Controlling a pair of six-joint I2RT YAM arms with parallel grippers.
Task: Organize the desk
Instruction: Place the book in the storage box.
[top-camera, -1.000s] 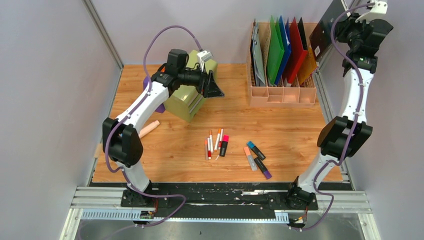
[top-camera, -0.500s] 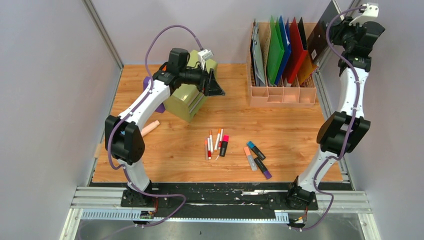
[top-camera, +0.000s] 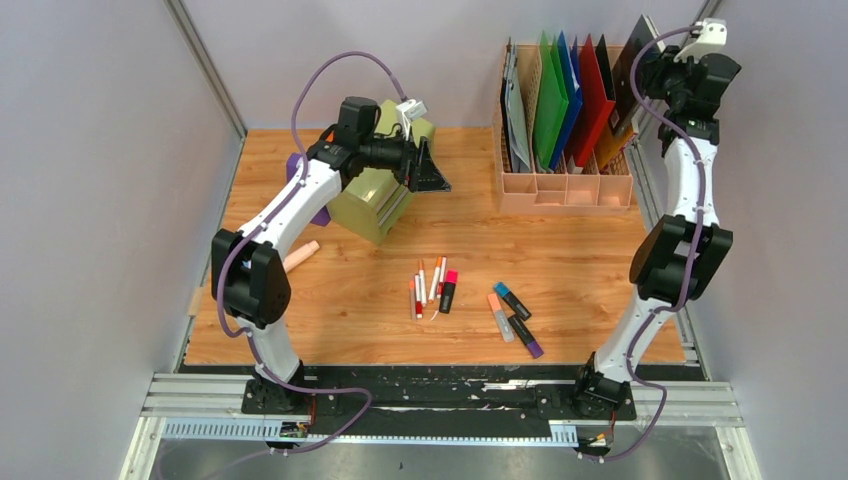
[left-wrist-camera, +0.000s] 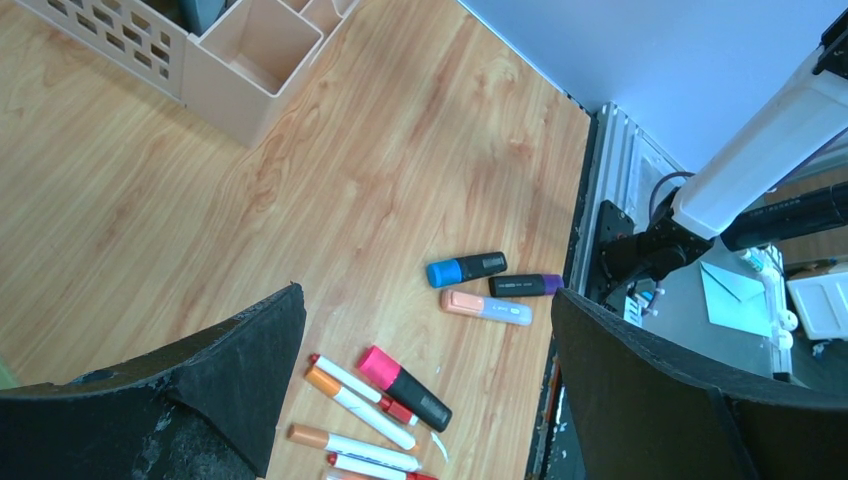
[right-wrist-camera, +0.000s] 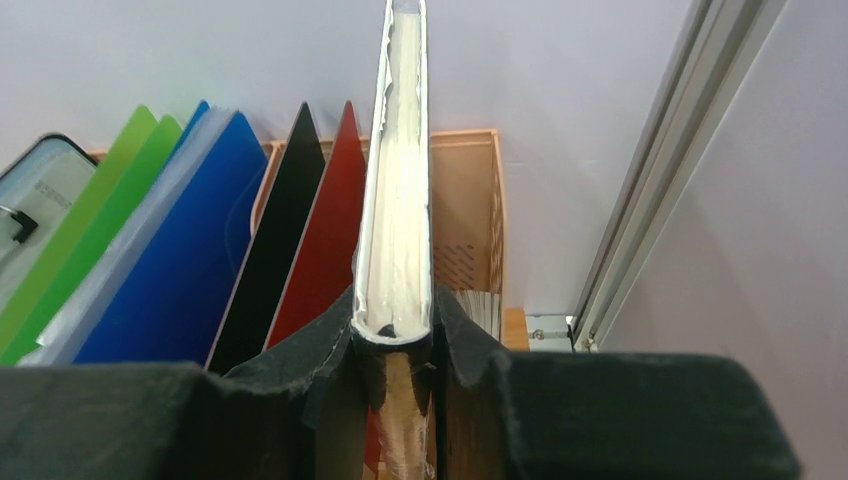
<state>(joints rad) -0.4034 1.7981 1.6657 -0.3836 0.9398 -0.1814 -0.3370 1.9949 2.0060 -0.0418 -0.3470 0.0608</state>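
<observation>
The wood-grain table (top-camera: 580, 262) is filling the floor of the grey-walled enclosure, with its black and silver rail (top-camera: 450, 396) running along the near edge where both arm bases are sitting. The left claw (top-camera: 428, 172) is hovering above the table just beside the olive-green drawer chest (top-camera: 372, 205), its fingers (left-wrist-camera: 235, 385) standing wide apart and holding nothing; in the wrist view it is looking down on the scattered pens. Those are lying near the middle of the table: a bunch of thin pens (top-camera: 425, 285) touching a pink highlighter (top-camera: 447, 291), and just to the right a blue highlighter (top-camera: 512, 300), a peach highlighter (top-camera: 500, 317) and a purple highlighter (top-camera: 526, 337) close together. A peach stick (top-camera: 298, 258) is lying by the left arm. At the far right, the right claw (right-wrist-camera: 397, 345) is clamping a black-covered book (right-wrist-camera: 397, 200) by one edge, white pages showing between the covers, and is holding it raised over the right end of the peach file rack (top-camera: 565, 190). The rack is standing at the table's far edge, carrying a green folder (top-camera: 548, 100), a blue folder (top-camera: 568, 90) and a red folder (top-camera: 592, 100) upright in its slots.
</observation>
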